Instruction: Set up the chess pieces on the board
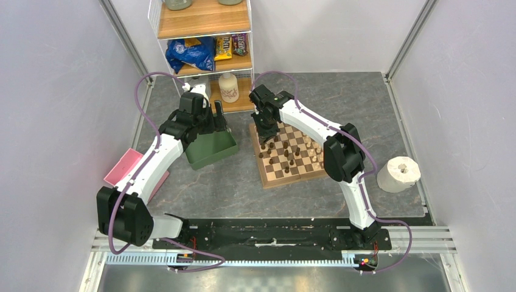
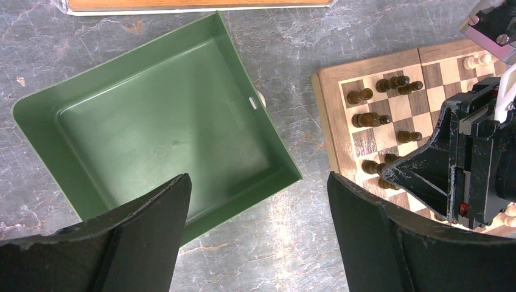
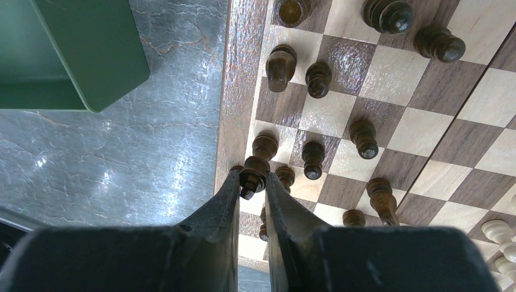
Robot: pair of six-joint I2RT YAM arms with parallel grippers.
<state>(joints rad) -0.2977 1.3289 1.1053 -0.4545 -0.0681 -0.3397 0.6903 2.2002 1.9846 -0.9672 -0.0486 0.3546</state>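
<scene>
at the far left a pink flat thing lies on the grey table. next comes the left gripper, hanging over the far edge of the green tray; its 2 black fingers are spread wide with nothing between them. the tray sits on the table just left of the chessboard, apart from it by a strip of bare stone. behind the tray stands a shelf.

the chessboard lies tilted relative to the table edges, right of centre. the dark pieces stand mostly on its left half, loosely grouped. the right gripper is down at the board's left edge, beside the light wood border, its fingers pressed close together and pinching 1 dark piece by its upper part. other dark pieces stand just beside it. whether the held piece touches its square cannot be told. a few pale pieces show further right on the board.

well to the right of the board a paper roll rests on the table.
</scene>
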